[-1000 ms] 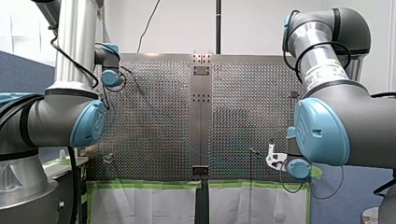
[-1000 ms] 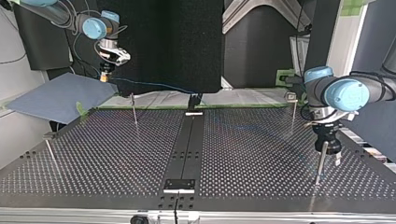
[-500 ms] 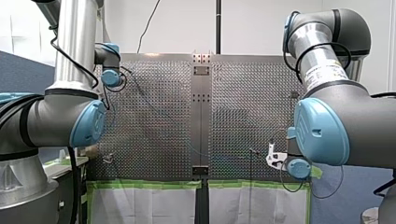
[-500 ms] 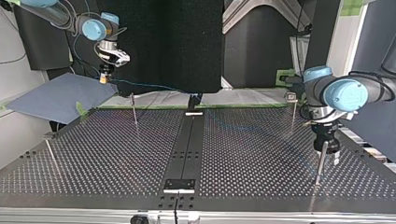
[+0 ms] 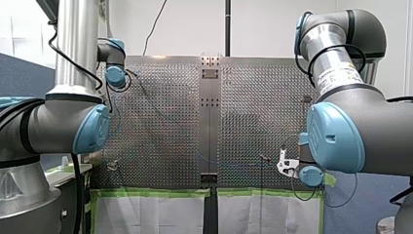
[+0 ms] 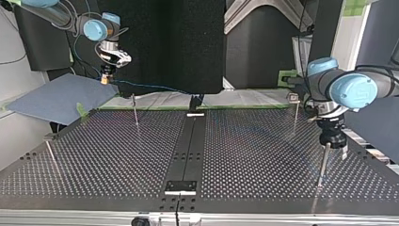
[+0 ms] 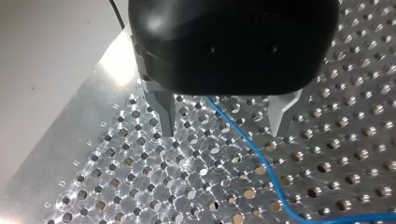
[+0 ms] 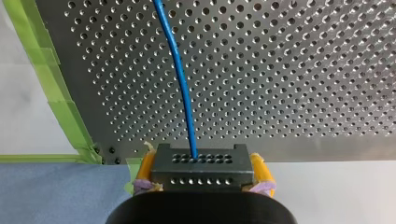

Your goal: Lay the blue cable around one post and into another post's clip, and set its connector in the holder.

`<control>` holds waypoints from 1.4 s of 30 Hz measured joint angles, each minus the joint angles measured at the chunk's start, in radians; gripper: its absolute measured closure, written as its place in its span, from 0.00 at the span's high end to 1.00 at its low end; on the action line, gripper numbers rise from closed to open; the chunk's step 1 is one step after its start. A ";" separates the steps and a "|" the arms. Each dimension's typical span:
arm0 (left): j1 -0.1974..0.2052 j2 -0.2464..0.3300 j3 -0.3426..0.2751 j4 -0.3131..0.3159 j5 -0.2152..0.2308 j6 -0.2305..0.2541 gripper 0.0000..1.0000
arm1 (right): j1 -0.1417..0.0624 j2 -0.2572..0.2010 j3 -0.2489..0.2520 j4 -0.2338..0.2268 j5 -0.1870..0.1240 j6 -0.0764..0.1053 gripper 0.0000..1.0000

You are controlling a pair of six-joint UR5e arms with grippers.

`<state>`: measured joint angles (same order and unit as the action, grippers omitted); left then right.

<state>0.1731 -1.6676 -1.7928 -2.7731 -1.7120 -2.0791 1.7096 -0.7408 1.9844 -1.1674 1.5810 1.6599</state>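
In the right wrist view my right gripper [image 8: 201, 179] is shut, its yellow pads clamping a black connector block [image 8: 201, 164]. The blue cable [image 8: 180, 79] leaves the block and runs out over the perforated plate. In the top view that gripper [image 6: 105, 78] hangs high beyond the table's far left corner, and the cable [image 6: 150, 86] stretches from it toward the black holder [image 6: 195, 101]. My left gripper [image 7: 224, 119] is open just above the plate, and the cable [image 7: 243, 140] passes loosely between its metal fingers. In the top view it [image 6: 335, 150] hovers beside a thin post [image 6: 322, 165].
More thin posts stand on the table [image 6: 263, 155]: one left of the centre rail [image 6: 135, 112], one at the far right with a clip on top [image 6: 295, 110], one at the near left [image 6: 51, 155]. Green tape [image 8: 60, 102] lines the plate's edge.
My left gripper's fingers have spread wider, and that arm has lifted and shifted slightly toward the top view's right. My right gripper, still holding the connector, has barely moved.
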 joint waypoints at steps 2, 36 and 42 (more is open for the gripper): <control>0.001 0.021 -0.017 -0.021 -0.003 0.004 0.99 | 0.000 0.000 0.000 0.002 0.000 0.003 0.00; 0.019 0.316 0.066 -0.316 -0.032 0.209 0.99 | 0.008 0.000 0.000 0.013 -0.001 0.069 0.00; 0.015 0.371 0.125 -0.375 0.010 0.268 0.99 | 0.009 0.000 0.000 0.011 -0.001 0.074 0.00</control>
<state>0.1877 -1.2967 -1.6680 -3.1481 -1.7016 -1.8111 1.7185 -0.7411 1.9841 -1.1566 1.5801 1.7340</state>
